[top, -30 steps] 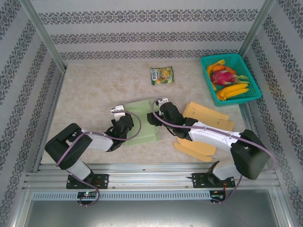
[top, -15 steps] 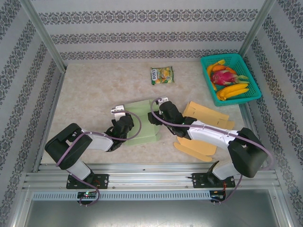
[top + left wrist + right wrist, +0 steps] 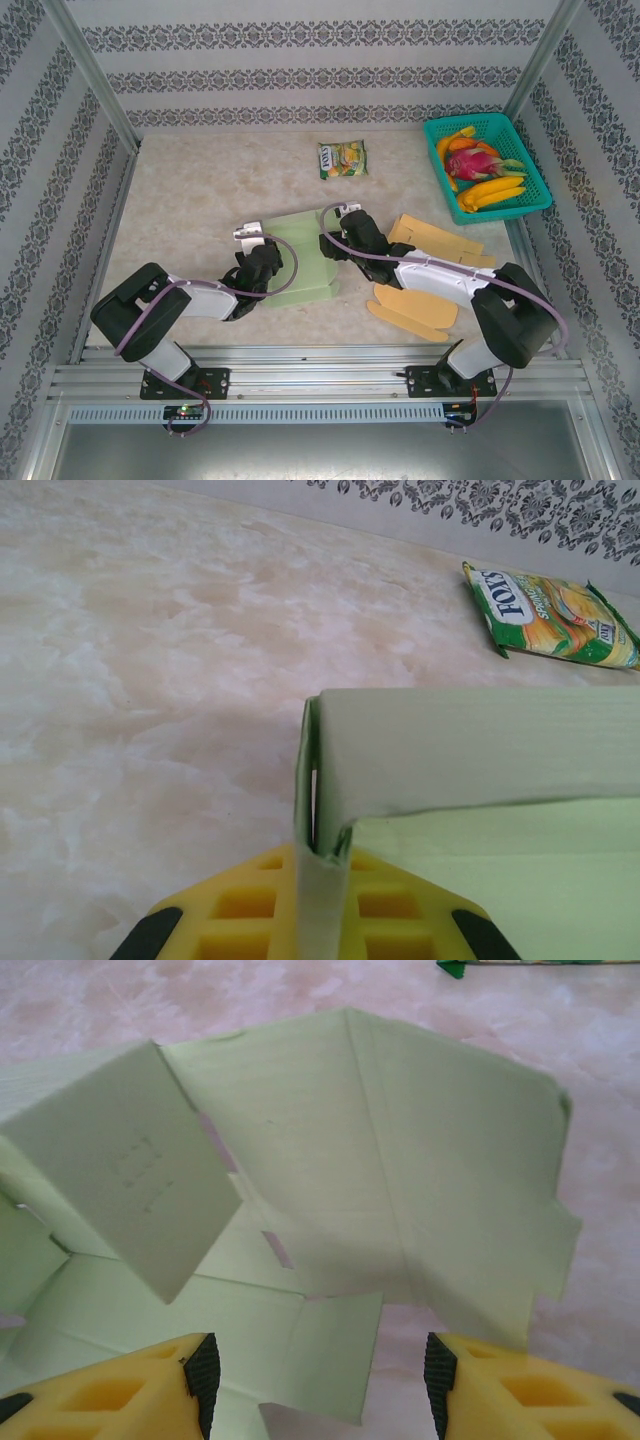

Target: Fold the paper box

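The green paper box (image 3: 300, 255) lies near the middle of the table (image 3: 190, 190), a little toward its near edge, between the two grippers; it is partly formed, with one wall raised on the left and the panels on the right only half lifted. The left gripper (image 3: 258, 262) has not moved in the last second; in its wrist view the yellow fingers (image 3: 250, 910) are pressed on that upright wall, pinching it. The right gripper (image 3: 345, 235) has crept slightly to the right and downward at the box's right side, its elbow swinging in; its fingers (image 3: 110, 1390) are spread wide, with a small flap between them, ungripped. The box's shape looks unchanged, so this seems a repositioning, not a fold; the right-side panels probably come next. Brown cardboard blanks (image 3: 435, 240) lie toward the right edge.
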Available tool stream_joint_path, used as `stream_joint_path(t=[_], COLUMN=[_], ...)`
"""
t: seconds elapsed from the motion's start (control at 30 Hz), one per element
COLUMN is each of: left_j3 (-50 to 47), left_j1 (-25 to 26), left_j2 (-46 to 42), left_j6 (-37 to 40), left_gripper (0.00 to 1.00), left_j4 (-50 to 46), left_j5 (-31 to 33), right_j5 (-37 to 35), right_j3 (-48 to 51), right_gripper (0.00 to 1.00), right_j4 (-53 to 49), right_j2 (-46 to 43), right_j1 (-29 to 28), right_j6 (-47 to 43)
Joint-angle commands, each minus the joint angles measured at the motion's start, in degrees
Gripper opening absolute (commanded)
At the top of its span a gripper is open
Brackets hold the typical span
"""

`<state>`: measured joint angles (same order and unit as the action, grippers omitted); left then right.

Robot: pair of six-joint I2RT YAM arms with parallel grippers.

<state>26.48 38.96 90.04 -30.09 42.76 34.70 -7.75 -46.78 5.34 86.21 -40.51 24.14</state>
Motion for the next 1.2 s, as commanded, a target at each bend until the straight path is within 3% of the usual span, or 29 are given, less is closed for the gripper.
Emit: stream_joint_path(t=[0.0, 0.63, 1.17], left_j3=[-0.56, -0.46, -0.47], left_j1=[0.58, 0.59, 0.6], left_j2=[-1.63, -0.33, -0.63], left_j6=[-0.61, -1.73, -2.34], left_gripper=[0.0, 0.0, 0.0], left_j4=[-0.4, 0.04, 0.13], left_j5=[-0.06, -1.2, -1.68], right_j5=[-0.89, 8.66, 10.46], right_j3=[-0.76, -1.56, -5.86], right_gripper=[0.58, 0.57, 0.56], right_j4=[-0.3, 4.24, 3.19], right_j2=[1.05, 3.09, 10.69], right_j1=[0.62, -0.55, -3.68], right_j6=[1.13, -0.94, -0.3])
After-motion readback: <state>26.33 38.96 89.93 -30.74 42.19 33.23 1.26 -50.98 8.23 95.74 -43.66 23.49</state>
